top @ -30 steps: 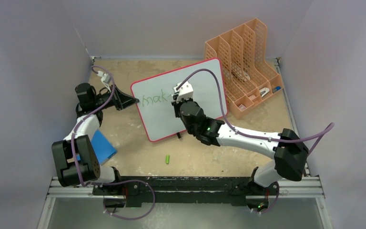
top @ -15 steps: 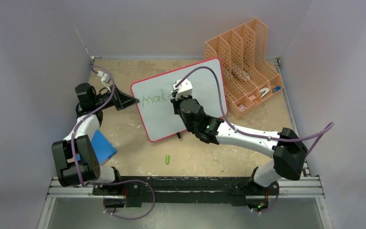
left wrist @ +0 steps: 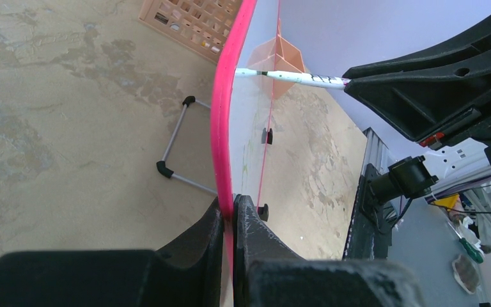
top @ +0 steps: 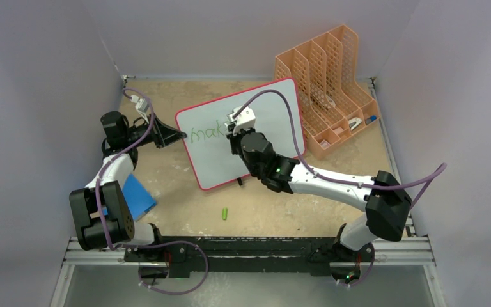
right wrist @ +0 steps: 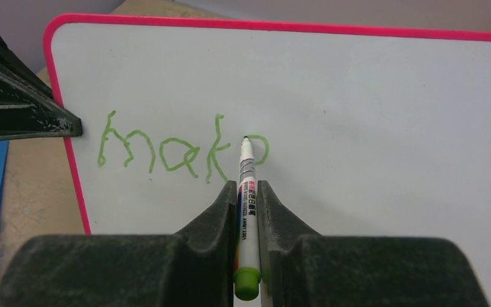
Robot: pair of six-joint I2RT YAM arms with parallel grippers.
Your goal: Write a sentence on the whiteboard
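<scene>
The whiteboard (top: 217, 163) stands tilted on the table, pink rim (left wrist: 224, 115) edge-on in the left wrist view. My left gripper (top: 180, 135) (left wrist: 233, 203) is shut on the board's left rim. My right gripper (top: 235, 131) (right wrist: 247, 185) is shut on a white marker (right wrist: 245, 192) with a green end. Its tip touches the board (right wrist: 371, 128) at the top left of a partly drawn loop. The sentence (right wrist: 166, 150) reads "mak" in green, plus that loop. From the left wrist, the marker (left wrist: 294, 77) meets the board face.
An orange file rack (top: 329, 89) stands right behind the board. A blue pad (top: 137, 195) lies by the left arm. A green marker cap (top: 225, 213) lies on the table in front of the board. The board's wire stand (left wrist: 176, 134) props its back.
My right gripper has shifted slightly up and to the left with the marker on the board. The left gripper and the board have not moved.
</scene>
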